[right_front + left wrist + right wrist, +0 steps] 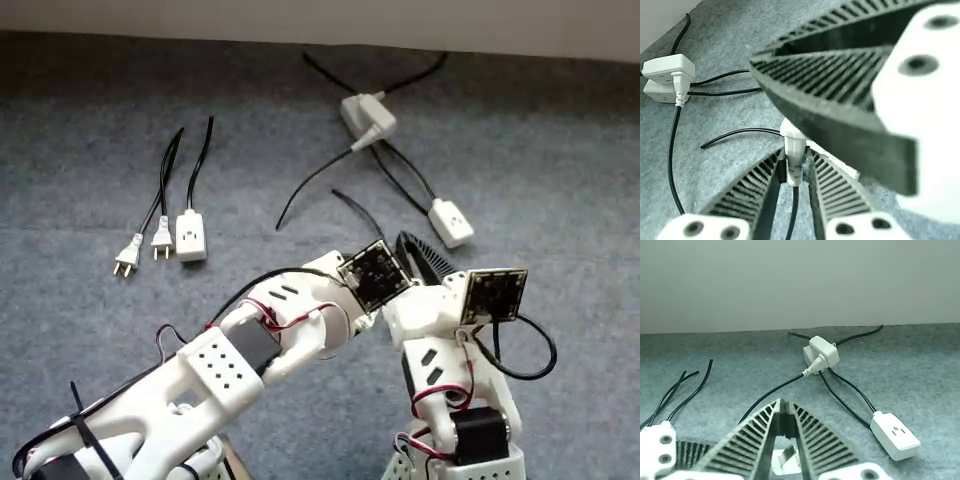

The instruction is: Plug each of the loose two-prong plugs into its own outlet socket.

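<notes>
A grey carpeted worktop [560, 180] lay beneath two arms. The left hand [794, 161] pinched a white two-prong plug on a black cord [792, 142], likely readying it for insertion. The right hand [782, 406], tips together, sat just beside, perhaps steadying; its contents were unclear.

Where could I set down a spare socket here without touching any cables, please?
Free: the carpet between the left socket and the stacked sockets, and the strip right of the lone socket. Crowded: the crossing cables and the front centre, where the left gripper holds a plug.
</notes>
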